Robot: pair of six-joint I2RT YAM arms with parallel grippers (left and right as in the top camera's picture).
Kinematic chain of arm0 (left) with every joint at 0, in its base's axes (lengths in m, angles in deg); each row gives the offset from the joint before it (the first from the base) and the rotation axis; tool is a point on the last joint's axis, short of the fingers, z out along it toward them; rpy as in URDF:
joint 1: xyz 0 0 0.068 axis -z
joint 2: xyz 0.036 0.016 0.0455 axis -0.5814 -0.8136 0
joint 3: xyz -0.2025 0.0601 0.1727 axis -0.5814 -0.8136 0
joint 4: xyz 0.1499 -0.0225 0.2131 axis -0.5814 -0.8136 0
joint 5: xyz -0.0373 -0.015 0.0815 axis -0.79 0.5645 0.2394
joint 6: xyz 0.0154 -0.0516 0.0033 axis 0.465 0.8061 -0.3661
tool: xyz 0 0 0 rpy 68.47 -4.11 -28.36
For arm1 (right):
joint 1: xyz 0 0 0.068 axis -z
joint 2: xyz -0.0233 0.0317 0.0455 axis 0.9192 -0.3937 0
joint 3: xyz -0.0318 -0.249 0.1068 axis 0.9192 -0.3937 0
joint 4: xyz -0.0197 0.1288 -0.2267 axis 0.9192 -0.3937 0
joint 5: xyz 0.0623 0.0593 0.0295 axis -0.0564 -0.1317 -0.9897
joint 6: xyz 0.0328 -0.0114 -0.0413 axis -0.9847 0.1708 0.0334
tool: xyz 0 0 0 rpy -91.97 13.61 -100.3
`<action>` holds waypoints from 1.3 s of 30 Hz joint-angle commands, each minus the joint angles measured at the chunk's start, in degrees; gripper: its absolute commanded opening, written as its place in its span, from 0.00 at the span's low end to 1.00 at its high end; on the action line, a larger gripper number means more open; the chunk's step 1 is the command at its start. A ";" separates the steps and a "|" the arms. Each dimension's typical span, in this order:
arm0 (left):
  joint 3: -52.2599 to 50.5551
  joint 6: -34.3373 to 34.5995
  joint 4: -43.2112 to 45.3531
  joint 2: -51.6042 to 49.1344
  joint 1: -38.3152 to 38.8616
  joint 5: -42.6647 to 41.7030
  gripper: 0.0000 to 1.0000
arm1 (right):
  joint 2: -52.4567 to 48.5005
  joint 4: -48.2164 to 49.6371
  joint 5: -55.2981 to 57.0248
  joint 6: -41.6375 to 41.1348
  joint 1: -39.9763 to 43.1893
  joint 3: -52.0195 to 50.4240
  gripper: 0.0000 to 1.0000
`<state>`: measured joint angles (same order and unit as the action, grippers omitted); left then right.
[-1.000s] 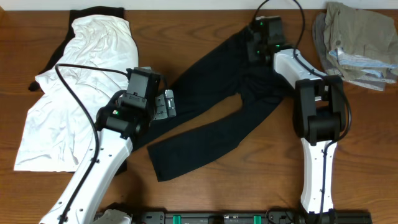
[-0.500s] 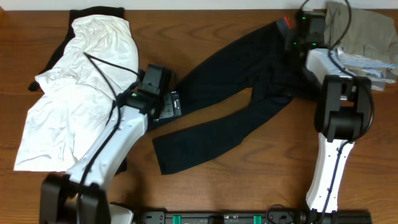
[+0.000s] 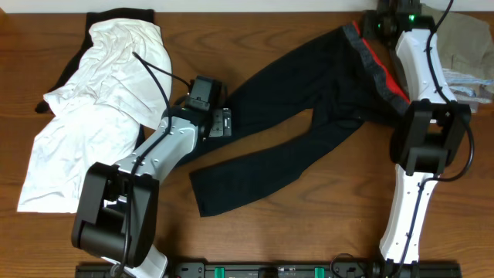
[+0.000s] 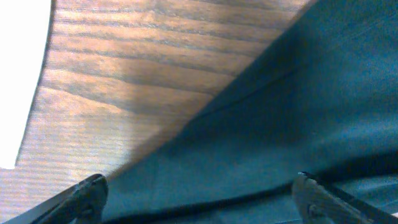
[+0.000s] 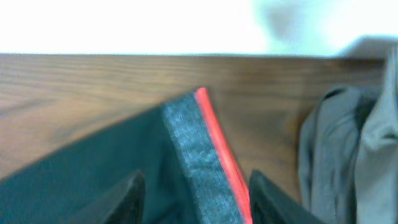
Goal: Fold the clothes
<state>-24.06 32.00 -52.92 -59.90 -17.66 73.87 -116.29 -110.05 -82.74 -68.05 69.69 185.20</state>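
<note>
**Pants fold: both grippers open, neither holding anything**

Quick rundown. The black pants (image 3: 309, 131) were laid out flat diag across the table (image 3: 309, 239). The waist was at the top right and both legs ran down toward the lower left. The grey waistband (image 3: 380, 68) w/ the red-orange edge was face up, right next to the right arm.

The left gripper (image 3: 220, 123) was spread abt as wide as it goes. It sat low over the end of the upper leg, right at the fabric edge. In the wrist cam the left gripper (image 4: 202, 202) had dark cloth (image 4: 280, 112) filling the space btwn the tips and bare wood (image 4: 124, 74) just past the hem. Nothing was pinched. Couldn't tell if the tips actually touched the cloth.

The right gripper (image 3: 378, 25) was up at the far edge of the table over the top end of the waistband. Its wrist cam showed the right gripper (image 5: 199, 205) w/ jaws partway apart and the grey band (image 5: 193, 162) running btwn them. It wasn't clamped, and the band looked to be lying loose. Contact w/ the fingers (image 5: 121, 199) was too blurry to call.

Other stuff: a big white garment (image 3: 93, 116) was crumpled on the left, close to the left arm. The khaki garments (image 3: 463, 38) were piled at the top right, just beside the waistband end.
</note>
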 commanded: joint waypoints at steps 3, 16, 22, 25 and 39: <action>-0.44 -4.11 0.04 -0.63 -3.54 0.68 0.84 | 0.00 -9.49 -2.84 1.55 -3.04 8.41 0.55; -0.44 3.56 -2.25 -2.80 -5.14 -4.17 0.06 | 0.00 -18.60 -2.82 1.49 -7.50 11.85 0.51; -0.46 6.78 -4.31 -3.85 -5.11 -4.13 0.06 | 0.00 -18.75 -2.84 1.44 -7.56 11.85 0.50; -0.46 7.91 -3.89 -5.84 -5.11 -4.13 0.06 | 0.00 -18.91 -2.84 1.46 -7.56 11.85 0.49; -0.44 4.37 14.60 -15.32 -5.14 -5.31 0.06 | 0.00 -20.24 -2.93 0.96 -7.63 11.85 0.49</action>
<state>-22.88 39.32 -40.26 -69.93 -22.68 69.50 -116.29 -130.07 -85.12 -67.29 62.39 195.71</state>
